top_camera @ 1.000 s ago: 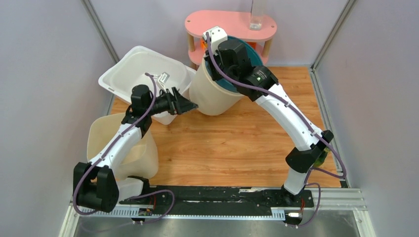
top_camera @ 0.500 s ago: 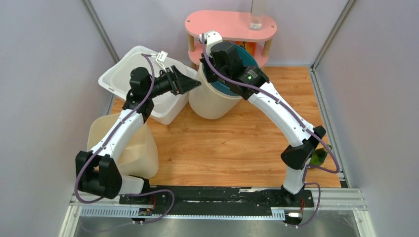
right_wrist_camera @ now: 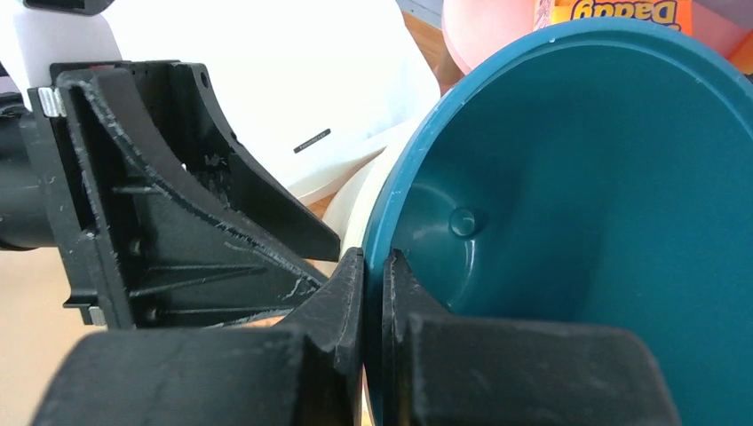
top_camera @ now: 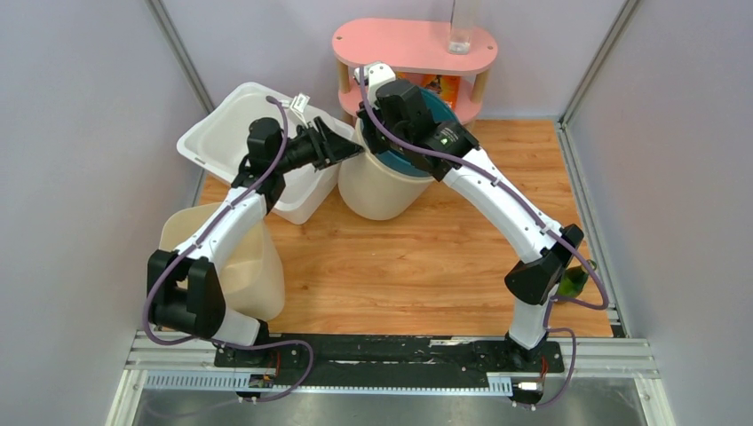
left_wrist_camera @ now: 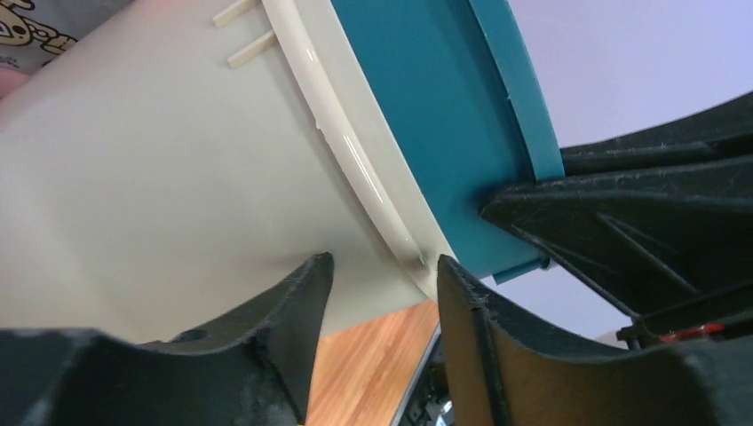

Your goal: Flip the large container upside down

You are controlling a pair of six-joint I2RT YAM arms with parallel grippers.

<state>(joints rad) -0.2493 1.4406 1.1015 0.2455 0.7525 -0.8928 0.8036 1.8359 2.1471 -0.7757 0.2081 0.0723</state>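
The large container (top_camera: 382, 191), cream outside and teal inside, stands at the back of the desk (top_camera: 426, 257) with its mouth facing up, just in front of a pink shelf (top_camera: 391, 40) and just beside a white bin (top_camera: 240, 133); the right gripper (right_wrist_camera: 373, 271) reaches down from above and is clenched on the container's teal rim (right_wrist_camera: 395, 191), 1 finger inside the mouth and 1 outside, with only the thin wall between them; the left gripper (left_wrist_camera: 382, 293) comes in from the bin side at rim height and is closing, its 2 fingers (left_wrist_camera: 297, 311) still apart with the cream lip below the teal band lying in the gap; whether either finger touches the wall cannot be told; in the right wrist view the left gripper's black body sits just beside the pinched spot; a second cream vessel (top_camera: 244, 266) stands at the near left of the desk, well apart from the container, partly under the left arm.
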